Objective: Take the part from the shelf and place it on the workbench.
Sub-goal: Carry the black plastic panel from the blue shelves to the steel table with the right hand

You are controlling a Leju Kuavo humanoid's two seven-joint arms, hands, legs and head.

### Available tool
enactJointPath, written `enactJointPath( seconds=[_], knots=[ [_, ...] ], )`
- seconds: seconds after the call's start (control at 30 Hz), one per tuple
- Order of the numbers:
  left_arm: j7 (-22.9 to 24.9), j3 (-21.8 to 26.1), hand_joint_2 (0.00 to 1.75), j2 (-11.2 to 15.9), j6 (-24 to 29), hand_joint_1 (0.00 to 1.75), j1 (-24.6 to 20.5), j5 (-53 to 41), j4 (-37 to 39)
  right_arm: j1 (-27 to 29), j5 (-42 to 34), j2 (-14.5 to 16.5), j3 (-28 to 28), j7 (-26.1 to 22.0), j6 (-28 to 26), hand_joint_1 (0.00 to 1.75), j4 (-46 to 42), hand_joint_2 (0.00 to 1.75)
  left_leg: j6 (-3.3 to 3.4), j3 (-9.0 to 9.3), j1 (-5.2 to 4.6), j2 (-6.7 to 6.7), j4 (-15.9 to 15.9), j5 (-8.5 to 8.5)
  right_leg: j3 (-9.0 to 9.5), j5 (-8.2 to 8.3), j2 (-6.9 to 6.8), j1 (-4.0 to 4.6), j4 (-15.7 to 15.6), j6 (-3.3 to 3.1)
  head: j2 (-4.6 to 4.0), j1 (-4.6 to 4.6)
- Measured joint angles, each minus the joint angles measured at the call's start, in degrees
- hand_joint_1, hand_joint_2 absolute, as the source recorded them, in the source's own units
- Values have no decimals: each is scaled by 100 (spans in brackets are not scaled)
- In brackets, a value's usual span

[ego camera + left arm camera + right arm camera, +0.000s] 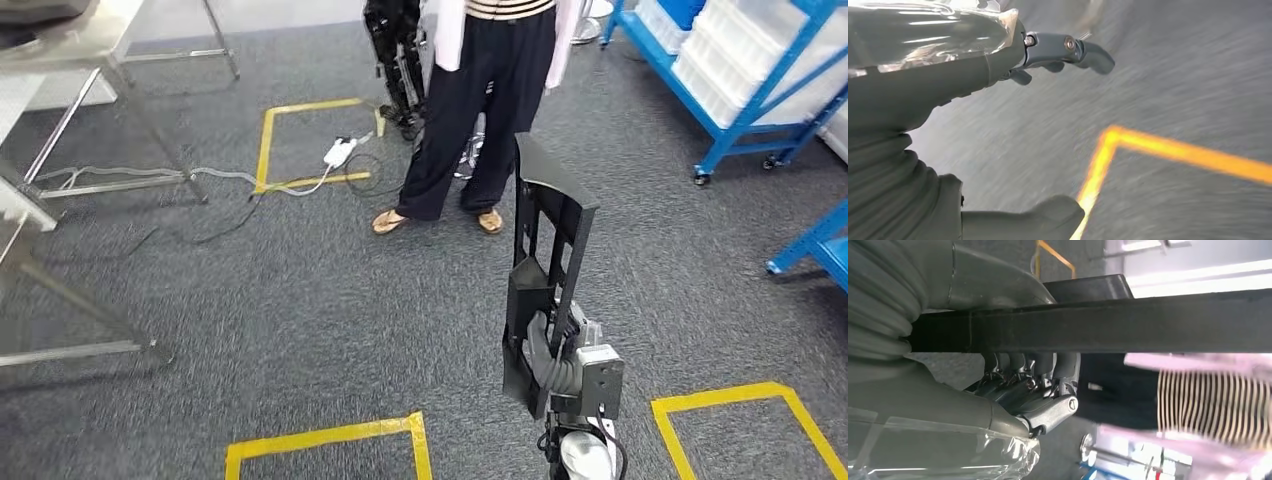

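- Several silver-grey fingers (1023, 372) of the right hand (1013, 390) curl round a bar of the black part (1108, 327) and clamp it against the grey thumb in the right wrist view.
- Seen from the head view, the right hand (555, 355) sits at lower centre-right of the frame and holds the part (545, 260) upright, its top reaching toward mid-frame.
- Left-hand fingers (1068, 50) stretch out at the upper middle of the left wrist view, apart from the thumb (1038, 220) at the bottom, holding nothing.
- Below the left hand (948, 100), blurred grey carpet (1173, 75) carries a yellow tape line (1168, 150).
- A person (480, 100) in dark trousers stands at top centre of the head view, beyond the part.
- Blue shelving (760, 90) fills the upper right; metal table legs (70, 180) stand at the left; yellow tape squares (330, 437) mark the floor.
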Motion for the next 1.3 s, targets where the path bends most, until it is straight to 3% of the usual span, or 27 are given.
enactJointPath(
  seconds=[0.07, 0.1, 0.13, 0.2, 0.23, 0.3, 0.37, 0.4, 0.47, 0.5, 0.57, 0.6, 0.63, 0.67, 0.73, 0.8, 0.9, 0.97, 1.03, 1.1, 1.13, 1.17, 1.23, 1.3],
  knots=[
    [-977, 457, 175, -89, -83, 0, 35, -505, -197, 106, 104, 12, -65, -6, -44, 175, 0, 175, 4, -7, 13, -148, 5, 6, -330, -241, 102, -42, 679, 24, 0, 13],
    [-1499, 722, 175, -111, -275, 0, 46, -483, -301, 151, 146, 21, -104, -5, -44, 175, 0, 175, -3, -8, 19, -222, 11, 6, -417, -270, 117, -71, 836, 64, 0, 12],
    [-1920, 987, 175, -89, -634, 0, 57, -163, -433, 178, 174, 35, -138, -2, -23, 175, -5, 175, -20, -8, 31, -292, 21, 3, -401, -203, 127, -103, 774, 128, 0, 14],
    [-2391, 1438, 175, 131, -1625, 0, 55, 1172, -712, 186, 232, 79, -208, 46, 84, 175, -63, 175, -97, -24, 77, -415, 81, -26, -104, 120, 252, -182, 97, 285, 0, 23],
    [-2477, 1641, 175, 366, -2120, 0, 29, 2072, -793, 189, 286, 113, -246, 103, 159, 175, -124, 175, -158, -52, 101, -477, 145, -58, 61, 260, 349, -201, -258, 322, 0, 34],
    [-2529, 1969, 175, 932, -2955, 0, -32, 3678, -826, 243, 443, 192, -330, 246, 302, 175, -289, 175, -259, -123, 145, -571, 242, -101, 228, 362, 467, -183, -597, 285, 0, 48],
    [-2556, 2215, 175, 1486, -3995, 0, -25, 4870, -819, 381, 607, 282, -397, 330, 420, 175, -506, 175, -318, -162, 192, -649, 252, -92, 239, 368, 370, -133, -593, 177, 0, 43],
    [-2536, 2298, 175, 1738, -4532, 0, -9, 5336, -800, 459, 670, 325, -422, 344, 473, 175, -618, 175, -336, -182, 199, -580, 291, -116, 244, 374, 320, -127, -597, 137, 0, 39],
    [-2387, 2425, 175, 2217, -5443, 0, 4, 6132, -716, 606, 767, 397, -468, 368, 588, 175, -838, 175, -366, -340, 195, -304, 639, -315, 255, 377, 203, -111, -605, 55, 0, 16],
    [-2285, 2462, 175, 2427, -5687, 0, 0, 6393, -662, 666, 793, 420, -491, 380, 643, 175, -929, 175, -375, -493, 185, -142, 980, -486, 258, 370, 146, -86, -605, 26, 0, 7],
    [-2186, 2522, 175, 2763, -5902, 0, 11, 6698, -581, 758, 827, 450, -538, 399, 726, 175, -1061, 175, -381, -824, 187, -40, 1680, -771, 261, 350, 32, -33, -605, -15, 0, -1],
    [-2202, 2548, 175, 2889, -5960, 0, 28, 6775, -563, 790, 841, 465, -560, 408, 754, 175, -1104, 175, -371, -902, 183, -30, 1839, -796, 264, 342, -22, -13, -605, -27, 0, -1],
    [-2248, 2572, 175, 2968, -6018, 0, 46, 6813, -552, 812, 858, 484, -577, 412, 772, 175, -1137, 175, -351, -876, 175, -25, 1790, -723, 270, 334, -73, -1, -605, -39, 0, -2],
    [-2309, 2588, 175, 3008, -6055, 0, 58, 6806, -558, 821, 876, 508, -586, 413, 784, 175, -1157, 175, -319, -738, 163, -2, 1527, -566, 279, 326, -124, 6, -605, -48, 0, -1],
    [-2428, 2600, 175, 2941, -5947, 0, 55, 6656, -680, 812, 923, 566, -592, 406, 793, 175, -1174, 175, -245, -339, 106, 181, 776, -267, 299, 310, -221, 24, -605, -55, 0, -1],
    [-2424, 2569, 175, 2604, -5521, 0, 34, 6349, -1103, 791, 976, 612, -591, 399, 791, 175, -1174, 175, -200, -139, 21, 312, 364, -180, 302, 294, -313, 24, -607, -39, 0, -1],
    [-2286, 2471, 175, 1893, -4835, 0, 45, 5968, -1880, 774, 1018, 677, -580, 403, 782, 175, -1173, 175, -148, -103, -43, 180, 250, -154, 321, 257, -404, -9, -593, 25, 0, -17],
    [-2243, 2402, 175, 1609, -4491, 0, 38, 5751, -2064, 767, 1032, 701, -575, 408, 775, 175, -1174, 175, -102, -37, -6, 68, 158, -95, 221, 116, -197, -5, -327, 43, 0, -14],
    [-2137, 2277, 175, 1479, -3897, 0, 22, 5344, -1974, 776, 1052, 691, -591, 443, 773, 175, -1174, 175, -73, -21, 20, -47, 130, -69, -96, -152, 54, -18, 319, 15, 0, -8],
    [-1948, 2115, 175, 1408, -3115, 0, 15, 4931, -1647, 797, 1081, 676, -619, 497, 774, 175, -1174, 175, -66, -27, 23, -182, 134, -66, -383, -298, 118, -36, 840, 39, 0, -8],
    [-1860, 2054, 175, 1373, -2750, 0, 10, 4809, -1446, 802, 1093, 672, -632, 516, 775, 175, -1175, 175, -68, -28, 28, -249, 139, -66, -400, -246, 126, -44, 829, 87, 0, -8],
    [-1784, 2008, 175, 1328, -2429, 0, 3, 4735, -1257, 804, 1102, 670, -643, 532, 776, 175, -1177, 175, -75, -27, 39, -318, 151, -70, -314, -115, 140, -56, 611, 151, 0, -9],
    [-1583, 1932, 175, 1238, -1842, 0, -22, 4595, -934, 797, 1111, 669, -659, 556, 778, 175, -1184, 175, -118, -41, 55, -447, 203, -94, 16, 204, 256, -97, -130, 264, 0, -6],
    [-1104, 1815, 175, 1159, -1117, 0, -70, 4359, -640, 781, 1117, 673, -665, 580, 782, 175, -1190, 175, -181, -83, 54, -543, 261, -118, 207, 360, 342, -120, -563, 240, 0, -3]
  ],
)
